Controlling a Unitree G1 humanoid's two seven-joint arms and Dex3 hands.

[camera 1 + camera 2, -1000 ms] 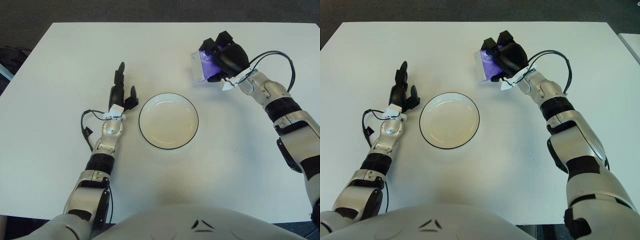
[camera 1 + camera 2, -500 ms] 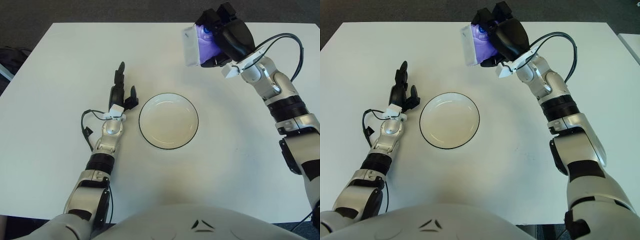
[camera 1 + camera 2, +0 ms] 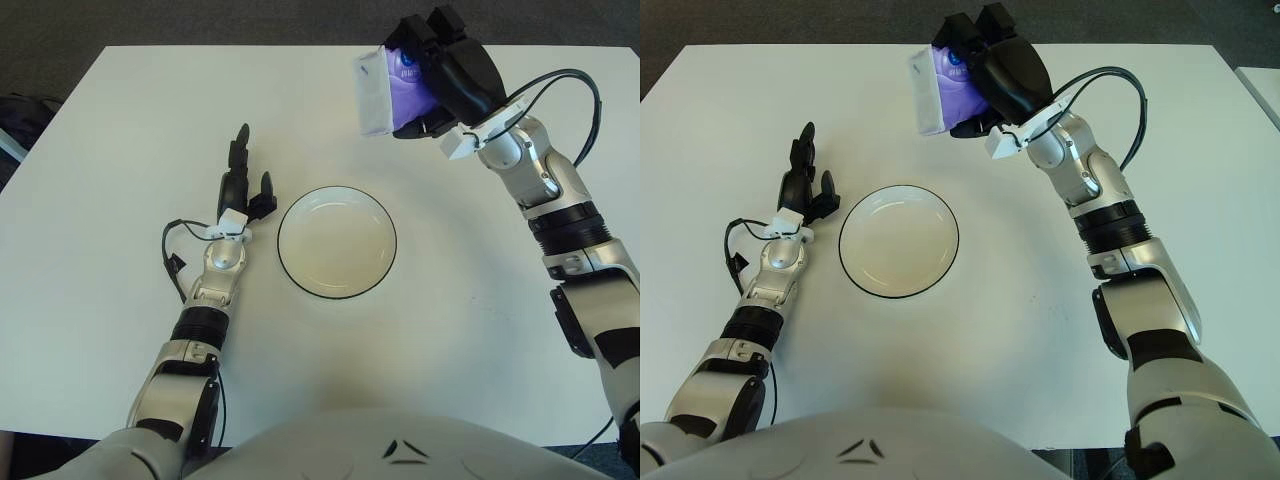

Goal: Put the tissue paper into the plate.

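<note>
My right hand is raised above the far right part of the table, shut on a purple and white tissue pack. The pack's white end faces left and hangs behind and to the right of the plate, a white dish with a dark rim on the table's middle. Nothing lies in the plate. Black fingers cover the pack's right side. My left hand shows just left of the plate, its fingers spread and holding nothing.
The white table has its far edge behind my right hand, with dark floor beyond. A black cable loops from my right wrist. A thin cable runs along my left forearm.
My right hand lifted the tissue pack off the table, up and leftward toward the plate. In the last half second it drifted a little further left. The left hand stayed still.
</note>
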